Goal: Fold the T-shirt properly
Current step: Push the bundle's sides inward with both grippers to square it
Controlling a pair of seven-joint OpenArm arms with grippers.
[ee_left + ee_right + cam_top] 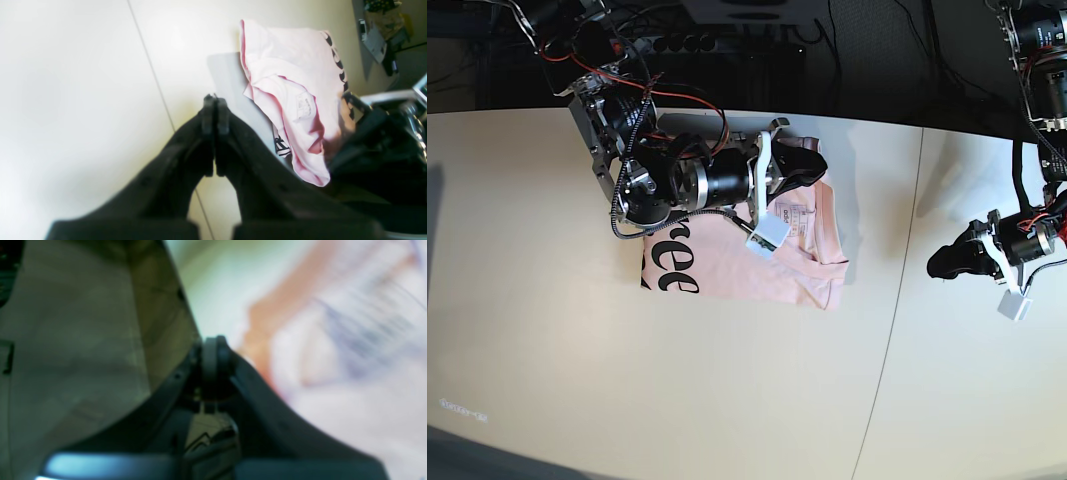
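Black gripper fingers (pixel 218 110) fill the foreground of the left wrist view, pressed together with nothing between them, as the left gripper (pixel 214 100) hangs over bare white table (pixel 83 100) beside a thin seam line. Beyond it lies the T-shirt (pixel 287 83), pale pink cotton bunched into soft folds, a small white label (pixel 304 106) showing on an inner layer and black lettering running along its far edge. From the base camera the T-shirt (pixel 757 265) sits toward the back of the table (pixel 577 380), roughly folded into a squat rectangle, with large black letters reading "ree" near its left end and a small printed patch near the collar. The right gripper (pixel 799 160) reaches over the garment's rear edge at the collar end, its jaws closed tight; whether any cloth is pinched there cannot be told. Its own wrist view gives only a blur of pink and white fabric beside the shut right gripper (pixel 213 340). The left gripper (pixel 947 263) rests well apart from the shirt, across the table seam
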